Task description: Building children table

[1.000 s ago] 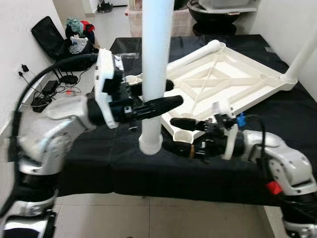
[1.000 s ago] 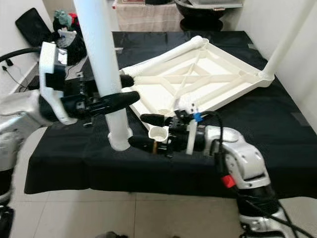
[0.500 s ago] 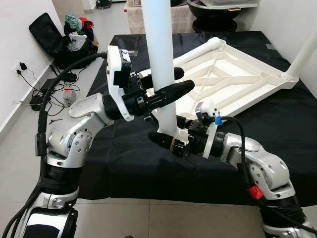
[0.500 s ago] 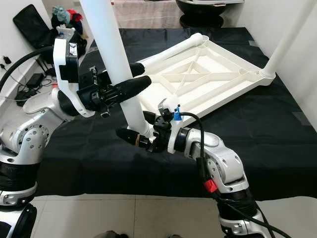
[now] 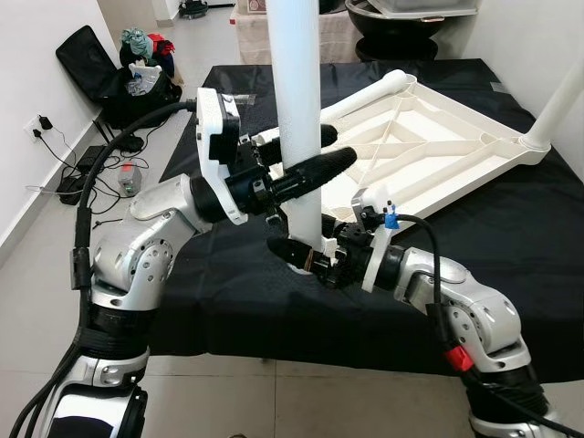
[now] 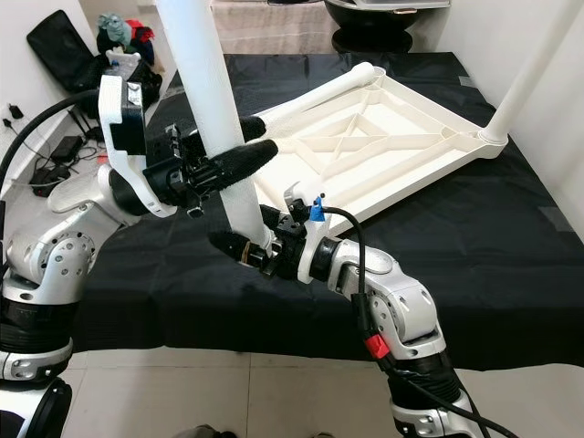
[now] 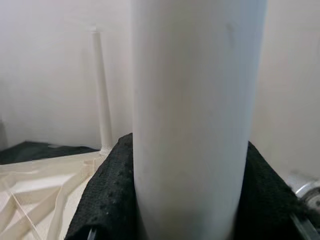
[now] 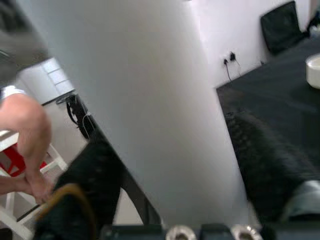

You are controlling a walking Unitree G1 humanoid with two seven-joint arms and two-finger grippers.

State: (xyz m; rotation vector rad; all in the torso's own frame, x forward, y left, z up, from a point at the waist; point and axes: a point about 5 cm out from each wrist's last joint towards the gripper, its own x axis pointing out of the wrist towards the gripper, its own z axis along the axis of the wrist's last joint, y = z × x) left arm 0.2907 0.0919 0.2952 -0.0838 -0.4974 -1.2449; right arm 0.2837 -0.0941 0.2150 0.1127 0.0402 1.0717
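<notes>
Above the near edge of the black-draped bench (image 5: 228,301), you have the white table leg (image 5: 299,128) held upright, its foot just short of the upturned tabletop frame (image 5: 429,155). Your left gripper (image 5: 306,167) is clamped around the tube at mid-height, forearm level and reaching in from your left. Your right gripper (image 5: 306,256) pinches the lower end, wrist bent inward, elbow low. I judge the leg light, rigid and smooth-walled, so it may slide or twist in the pads; keep one hold low near the end and one higher to steer it toward a corner socket.
</notes>
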